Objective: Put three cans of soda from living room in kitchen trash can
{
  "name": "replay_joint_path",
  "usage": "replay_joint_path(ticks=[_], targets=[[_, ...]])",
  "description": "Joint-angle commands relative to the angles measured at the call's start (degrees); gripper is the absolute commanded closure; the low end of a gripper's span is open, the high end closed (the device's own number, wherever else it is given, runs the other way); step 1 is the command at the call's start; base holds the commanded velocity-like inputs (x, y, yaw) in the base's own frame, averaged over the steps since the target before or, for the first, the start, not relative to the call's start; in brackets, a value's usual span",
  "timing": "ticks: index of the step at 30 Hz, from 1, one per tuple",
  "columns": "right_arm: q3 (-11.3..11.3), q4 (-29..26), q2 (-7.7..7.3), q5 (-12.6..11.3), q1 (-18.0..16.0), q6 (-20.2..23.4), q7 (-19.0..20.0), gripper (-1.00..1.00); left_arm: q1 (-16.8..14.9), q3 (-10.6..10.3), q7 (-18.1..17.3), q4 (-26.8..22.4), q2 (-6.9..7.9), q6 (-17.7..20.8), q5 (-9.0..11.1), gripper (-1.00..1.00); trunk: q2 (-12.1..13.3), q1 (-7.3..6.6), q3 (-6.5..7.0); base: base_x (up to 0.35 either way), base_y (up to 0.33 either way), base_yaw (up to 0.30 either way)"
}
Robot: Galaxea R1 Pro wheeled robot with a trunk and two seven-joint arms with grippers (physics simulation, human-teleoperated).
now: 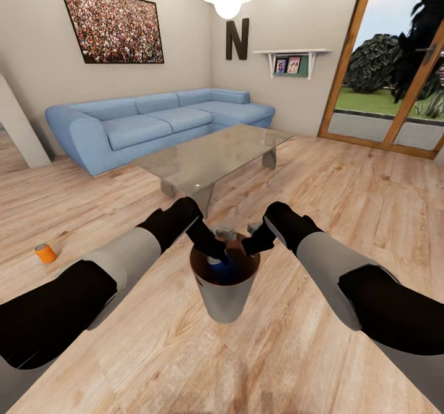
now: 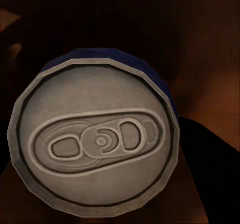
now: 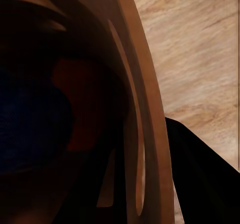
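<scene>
On the far left of the head view an orange can (image 1: 45, 253) lies on the wooden floor (image 1: 345, 217), well apart from everything else. Behind it, the light-blue sofa (image 1: 154, 121) runs along the wall under the crowd photo (image 1: 113, 24), and the glass coffee table (image 1: 216, 155) stands in front of it.

Nearer the middle, the left gripper (image 1: 217, 254) reaches down into the mouth of the bin (image 1: 224, 297), which hangs above the floor between the two arms. A blue can (image 1: 223, 268) sits inside the bin just below that gripper; in the left wrist view its silver top with the pull tab (image 2: 95, 141) is right in front of the camera. Whether the left fingers are clamped on it or spread apart cannot be told.

To the right, the right gripper (image 1: 253, 241) is at the bin's rim, and the right wrist view shows the copper-brown rim (image 3: 142, 99) running between its dark fingers (image 3: 200, 164), so it grips the bin's wall. Further right are the letter N (image 1: 237, 38), a shelf (image 1: 291, 56) and the glass garden doors (image 1: 394, 93).
</scene>
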Motion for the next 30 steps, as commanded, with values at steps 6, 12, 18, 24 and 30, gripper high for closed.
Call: replay_joint_path(ticks=[6,12,18,24,30], targets=[[-0.2,0.0,0.05,-1.3,0.0,0.3,-0.3,1.0,0.2,-0.1,0.3,-0.1,-0.05,0.0,0.0,1.0,0.0,-0.01,0.01,0.0,0.0,0.0],[-0.2,0.0,0.15,-1.3,0.0,0.3,-0.3,1.0,0.3,-0.1,0.3,-0.1,-0.03,0.0,0.0,1.0,0.0,-0.01,0.01,0.0,0.0,0.0],[-0.2,0.0,0.25,-1.3,0.0,0.3,-0.3,1.0,0.3,-0.2,0.3,-0.1,0.01,0.0,0.0,1.0,0.0,-0.01,0.01,0.0,0.0,0.0],[-0.2,0.0,0.19,-1.3,0.0,0.3,-0.3,1.0,0.3,-0.3,0.3,-0.1,0.03,0.0,0.0,-1.0,0.0,-0.01,0.01,0.0,0.0,0.0],[-0.1,0.0,0.11,-1.3,0.0,0.3,-0.3,1.0,0.3,-0.5,0.3,-0.2,0.39,0.0,0.1,-1.0,0.0,-0.01,0.01,0.0,0.0,0.0]])
